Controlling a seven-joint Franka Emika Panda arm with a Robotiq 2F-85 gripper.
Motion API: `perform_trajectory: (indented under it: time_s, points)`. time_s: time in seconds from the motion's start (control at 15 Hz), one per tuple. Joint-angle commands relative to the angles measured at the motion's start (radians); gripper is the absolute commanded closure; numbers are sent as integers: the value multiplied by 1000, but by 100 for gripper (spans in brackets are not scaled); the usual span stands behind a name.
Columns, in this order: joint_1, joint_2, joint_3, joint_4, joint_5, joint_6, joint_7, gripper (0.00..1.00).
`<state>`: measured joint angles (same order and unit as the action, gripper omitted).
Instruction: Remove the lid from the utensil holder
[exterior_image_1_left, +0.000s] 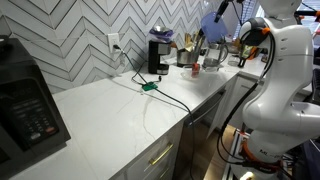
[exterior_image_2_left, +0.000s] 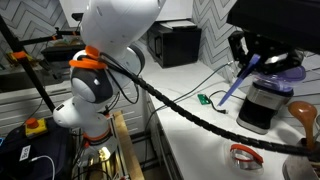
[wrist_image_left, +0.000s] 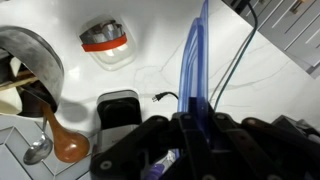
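The lid (wrist_image_left: 195, 70) is pale blue translucent plastic. It stands edge-on between my gripper's fingers (wrist_image_left: 195, 128), which are shut on it. In both exterior views the gripper (exterior_image_1_left: 222, 12) (exterior_image_2_left: 262, 60) holds the lid (exterior_image_1_left: 212, 22) (exterior_image_2_left: 238, 85) in the air, above and clear of the counter. The utensil holder (wrist_image_left: 30, 55) is a grey metal pot at the left of the wrist view, uncovered, with a wooden spoon (wrist_image_left: 66, 146) sticking out. It also shows at the back of the counter (exterior_image_1_left: 187, 57), beside the coffee machine.
A black coffee machine (exterior_image_1_left: 158, 55) (exterior_image_2_left: 265, 100) (wrist_image_left: 120, 105) stands below the gripper. A red-ringed jar lid (wrist_image_left: 105, 40) (exterior_image_2_left: 243, 155) lies on the white counter. A black microwave (exterior_image_1_left: 25, 105) (exterior_image_2_left: 175, 45), a small green board (exterior_image_1_left: 148, 87) and a cable are further along.
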<state>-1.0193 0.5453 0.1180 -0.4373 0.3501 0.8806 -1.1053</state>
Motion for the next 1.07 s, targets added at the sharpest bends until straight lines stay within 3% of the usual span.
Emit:
perform_trajectory:
  time_s: [0.0,0.53,0.67,1.0]
  points:
    - [3,-30,23,-9,100,-51,97,98]
    - [41,-39,16,-2,104,-26,92,93]
    - [146,-62,10,-2,6,-54,-6,98]
    - [424,-118,1,-7,-113,-58,-30,98]
